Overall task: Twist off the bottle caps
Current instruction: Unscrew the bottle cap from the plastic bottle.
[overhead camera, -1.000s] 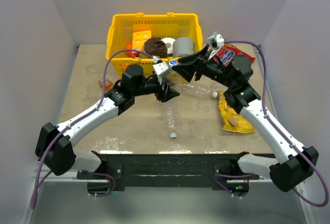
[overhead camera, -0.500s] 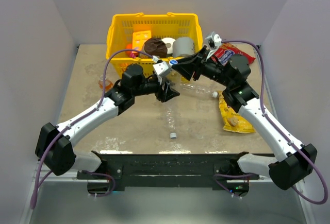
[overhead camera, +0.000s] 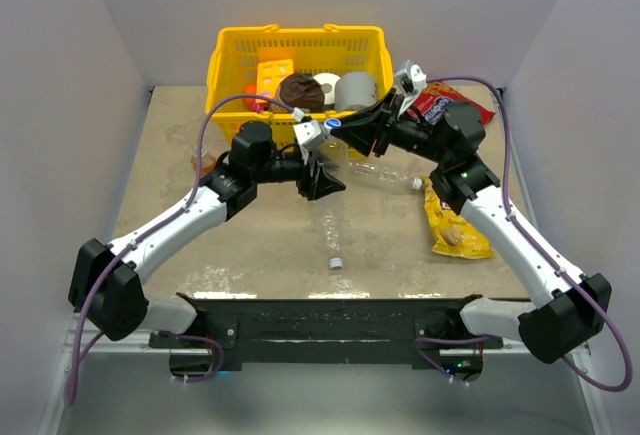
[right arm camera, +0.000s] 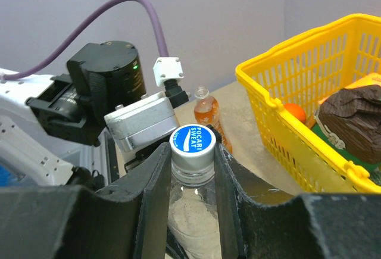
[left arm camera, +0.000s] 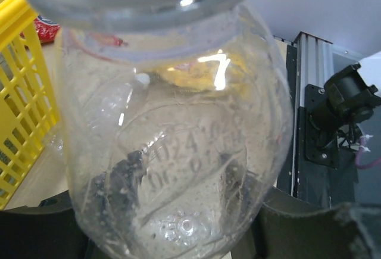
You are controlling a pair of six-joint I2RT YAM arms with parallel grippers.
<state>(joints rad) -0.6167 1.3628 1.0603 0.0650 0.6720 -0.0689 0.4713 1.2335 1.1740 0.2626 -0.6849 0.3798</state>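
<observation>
Bottle caps in view number three. One round whitish plastic cap with a blue printed face (right arm camera: 192, 140) sits on the neck of a clear colourless plastic bottle (left arm camera: 172, 152), which is held up between the arms just in front of the yellow plastic basket (overhead camera: 225, 70). A second whitish cap (overhead camera: 416, 184) closes another clear bottle (overhead camera: 383, 171) lying on the sandy table (overhead camera: 180, 245) just right of the held one. A third small cap (overhead camera: 335, 263) lies near the middle of the table's front edge — whether a bottle is attached cannot be told. One small bottle of orange drink (overhead camera: 205, 165) stands by the left arm, its top too small to judge. The right gripper (right arm camera: 192, 167) is clamped on the blue-faced cap, one finger on each side. The left gripper (overhead camera: 322, 180) grips the held bottle's body. The basket holds one brown lump (overhead camera: 300, 90), one white roll (overhead camera: 327, 82), one grey can (overhead camera: 355, 90) and one orange block (overhead camera: 273, 77). Two packets lie at right — a yellow packet (overhead camera: 455, 225) and a red packet (overhead camera: 452, 105).
</observation>
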